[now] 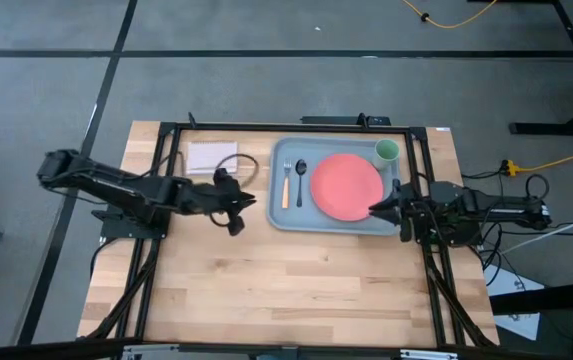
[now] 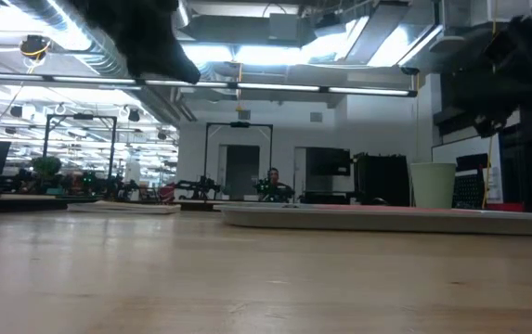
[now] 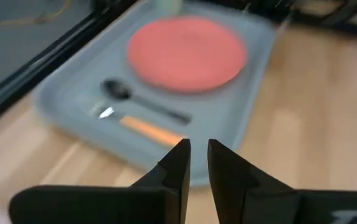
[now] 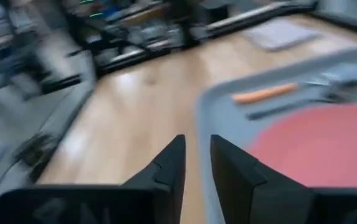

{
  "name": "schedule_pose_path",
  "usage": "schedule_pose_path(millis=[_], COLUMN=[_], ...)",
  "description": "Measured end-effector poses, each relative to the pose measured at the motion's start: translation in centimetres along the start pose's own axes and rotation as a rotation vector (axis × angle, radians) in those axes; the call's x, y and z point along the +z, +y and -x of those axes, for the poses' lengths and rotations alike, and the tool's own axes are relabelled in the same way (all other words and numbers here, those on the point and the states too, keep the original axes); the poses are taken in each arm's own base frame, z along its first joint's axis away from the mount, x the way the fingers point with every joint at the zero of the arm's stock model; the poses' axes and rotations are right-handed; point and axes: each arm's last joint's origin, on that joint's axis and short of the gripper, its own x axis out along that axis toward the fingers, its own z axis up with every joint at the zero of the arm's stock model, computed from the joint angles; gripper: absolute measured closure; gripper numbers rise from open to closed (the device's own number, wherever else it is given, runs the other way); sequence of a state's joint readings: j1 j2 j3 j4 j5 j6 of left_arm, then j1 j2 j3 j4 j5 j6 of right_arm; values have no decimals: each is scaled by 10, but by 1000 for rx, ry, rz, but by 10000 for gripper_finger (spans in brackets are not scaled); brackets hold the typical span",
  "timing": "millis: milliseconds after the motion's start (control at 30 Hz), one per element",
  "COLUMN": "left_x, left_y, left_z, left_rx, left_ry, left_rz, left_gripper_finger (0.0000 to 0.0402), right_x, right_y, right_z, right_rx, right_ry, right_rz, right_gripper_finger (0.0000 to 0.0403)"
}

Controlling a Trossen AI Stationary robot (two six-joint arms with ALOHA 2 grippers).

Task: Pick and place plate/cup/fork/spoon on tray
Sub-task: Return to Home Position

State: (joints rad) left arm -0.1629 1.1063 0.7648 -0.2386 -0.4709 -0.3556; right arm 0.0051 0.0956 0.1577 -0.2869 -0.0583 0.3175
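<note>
The tray (image 1: 278,215) holds the plate (image 1: 346,186), cup (image 1: 387,151), fork (image 1: 287,186) and spoon (image 1: 301,180). The left gripper (image 1: 249,203) hangs over the counter (image 1: 266,280) beside the tray and the right gripper (image 1: 375,210) at the plate's edge, both pressed nearly together and empty.

Bright ceiling lights (image 2: 275,51), soft even illumination.

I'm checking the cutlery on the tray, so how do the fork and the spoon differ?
The fork has an orange handle and a silver head; the spoon is dark all over. The fork lies nearer the tray's left rim, the spoon between fork and plate. Both lie flat in the tray, side by side, heads the same way, free of the left gripper, which is beside the tray.
</note>
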Motion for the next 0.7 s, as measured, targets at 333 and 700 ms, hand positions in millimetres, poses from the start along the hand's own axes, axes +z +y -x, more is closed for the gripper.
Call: schedule_pose_path(millis=[333,700], left_x=[-73,-111], left_y=[42,61], left_z=[0,17], left_rx=[-97,-64], left_ry=[-180,-242], left_rz=[136,159], left_gripper_finger=[352,352], right_x=[6,22], right_y=[2,6], right_z=[16,30], right_rx=[-26,-87], right_ry=[-16,-48], right_rz=[-66,-71], right_gripper_finger=[324,324])
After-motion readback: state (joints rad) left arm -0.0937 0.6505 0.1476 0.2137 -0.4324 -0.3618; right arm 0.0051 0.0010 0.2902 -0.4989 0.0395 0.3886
